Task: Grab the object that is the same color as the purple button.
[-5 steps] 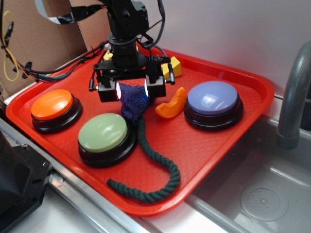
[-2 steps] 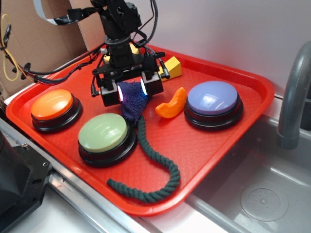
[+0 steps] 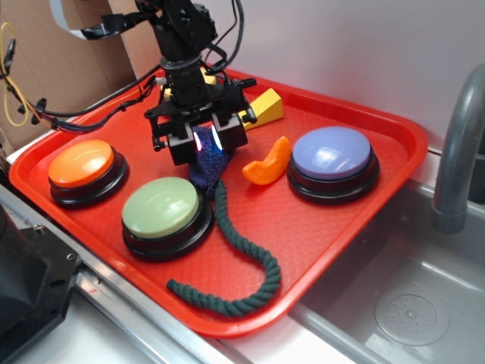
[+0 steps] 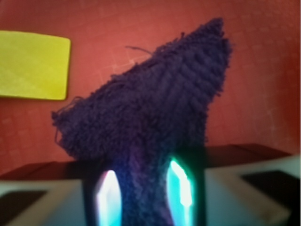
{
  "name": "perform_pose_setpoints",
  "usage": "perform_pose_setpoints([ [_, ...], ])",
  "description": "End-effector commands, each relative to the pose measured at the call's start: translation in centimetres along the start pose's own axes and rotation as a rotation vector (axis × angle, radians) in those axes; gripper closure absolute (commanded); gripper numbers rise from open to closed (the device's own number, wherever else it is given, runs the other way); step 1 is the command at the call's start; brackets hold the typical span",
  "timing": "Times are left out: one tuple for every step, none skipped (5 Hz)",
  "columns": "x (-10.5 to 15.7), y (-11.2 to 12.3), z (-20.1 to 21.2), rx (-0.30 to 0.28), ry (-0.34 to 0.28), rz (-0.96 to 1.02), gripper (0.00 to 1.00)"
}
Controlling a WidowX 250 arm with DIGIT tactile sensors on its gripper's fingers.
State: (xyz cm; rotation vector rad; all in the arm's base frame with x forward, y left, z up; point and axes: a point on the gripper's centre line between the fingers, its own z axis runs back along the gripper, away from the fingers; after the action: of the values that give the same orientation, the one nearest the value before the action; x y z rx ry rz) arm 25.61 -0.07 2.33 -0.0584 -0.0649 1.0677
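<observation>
Red tray (image 3: 364,205), arm vertical, jaws pinching purple cloth (image 3: 208,168)

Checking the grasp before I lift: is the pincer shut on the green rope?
No, the pincer is shut on the purple cloth; the rope lies free on the tray.

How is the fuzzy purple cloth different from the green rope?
The cloth is small, fuzzy and pinched in the gripper; the rope is long, twisted and lies loose. The cloth is dark purple, the rope dark green. Both are soft and sit over the red tray.
</observation>
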Motion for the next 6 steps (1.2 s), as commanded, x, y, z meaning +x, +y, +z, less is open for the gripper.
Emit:
perform_pose_setpoints([
  [0.7,0.4,0.4,-0.041,-0.024,-0.011,1.0],
  [0.5,0.0,1.9,-0.065,-0.088,-0.106,1.0],
  [0.9,-0.7,5.8,-0.064,-0.105,-0.172,1.0],
  [1.7,-1.6,10.3,-0.039,-0.114,-0.332,1.0],
  [2.1,-2.0,14.0,0.025,-0.126,-0.505,1.0],
  [2.4,-1.7,17.2,-0.017,-0.142,-0.611,1.0],
])
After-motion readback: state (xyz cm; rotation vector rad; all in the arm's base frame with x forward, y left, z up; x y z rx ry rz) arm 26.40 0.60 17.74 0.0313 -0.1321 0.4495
